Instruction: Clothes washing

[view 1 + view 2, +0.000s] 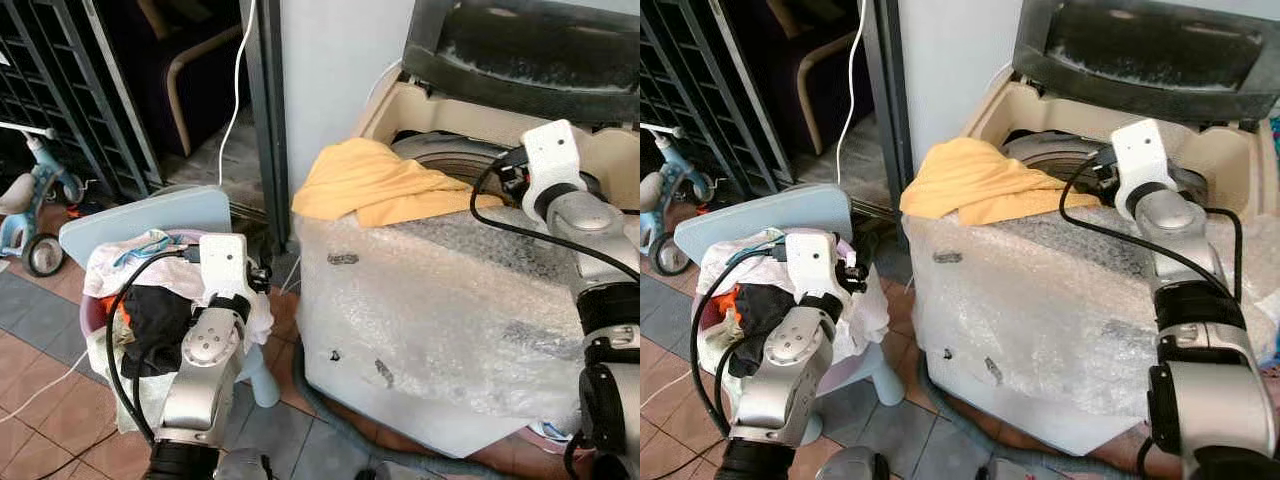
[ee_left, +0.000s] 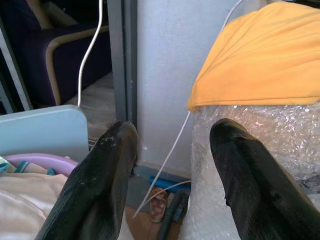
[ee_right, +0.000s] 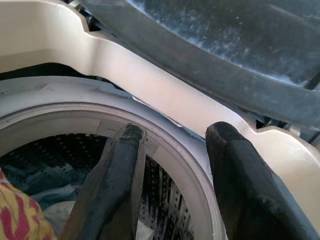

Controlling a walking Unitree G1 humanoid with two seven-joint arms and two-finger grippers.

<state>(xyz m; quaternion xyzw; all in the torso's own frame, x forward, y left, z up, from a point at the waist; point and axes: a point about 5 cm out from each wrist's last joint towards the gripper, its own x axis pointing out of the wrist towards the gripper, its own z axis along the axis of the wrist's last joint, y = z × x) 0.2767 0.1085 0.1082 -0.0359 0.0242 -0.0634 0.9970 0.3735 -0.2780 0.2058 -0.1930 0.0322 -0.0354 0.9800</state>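
A laundry basket (image 1: pixel 95 320) heaped with mixed clothes (image 1: pixel 150 310), white, black and orange among them, is sitting on a light blue plastic chair nearest the robot, at its left. The left hand (image 2: pixel 172 165) is hovering just above and beyond the heap, its two black fingers (image 2: pixel 107 170) spread apart and gripping nothing. Beside the basket, a top-loading washing machine (image 1: pixel 430 330) is standing wrapped in bubble wrap, its dark lid (image 1: pixel 530 50) raised upright at the back. A yellow cloth (image 1: pixel 375 180) is lying draped in soft folds over the machine's near-left corner, one edge hanging down the side, the other reaching toward the drum's rim. The right hand (image 3: pixel 172 170) is reaching over the open drum (image 3: pixel 60 150), fingers released and empty, poised just inside the grey ring. A red-and-yellow patterned garment (image 3: pixel 20 210) and pale fabric are already lying in the perforated drum. Farther left, a child's tricycle (image 1: pixel 30 215) is parked near a dark metal gate (image 1: pixel 80 90).
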